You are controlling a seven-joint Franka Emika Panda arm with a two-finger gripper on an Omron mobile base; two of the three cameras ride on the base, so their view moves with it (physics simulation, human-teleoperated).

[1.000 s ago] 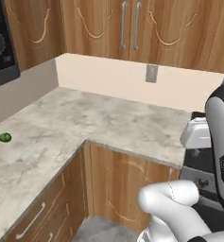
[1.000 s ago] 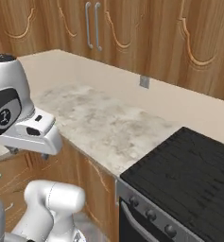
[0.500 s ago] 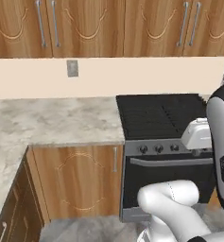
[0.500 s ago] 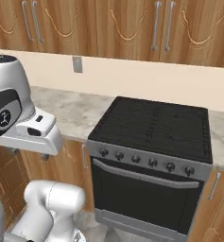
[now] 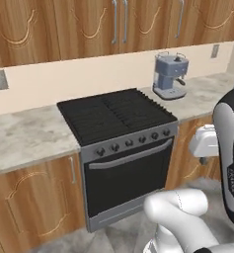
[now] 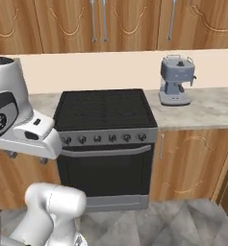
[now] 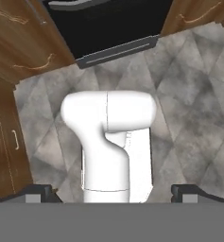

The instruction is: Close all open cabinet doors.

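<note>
Brown wood-grain cabinet doors [image 5: 119, 25] hang shut in a row above the black stove [image 5: 116, 115], with more doors [image 6: 187, 161] below the counter beside it. Just right of the stove stands a blue-grey coffee machine [image 6: 176, 80]. The gripper [image 7: 111, 193] points at the grey floor [image 7: 189, 99], fingertips [image 7: 38, 193] wide apart, holding nothing.

Arm folded in tight over the base; hand aimed straight down; gripper [image 7: 112, 194] spread wide, dark fingertips [image 7: 38, 193] just poking up at either side, nothing between them.
</note>
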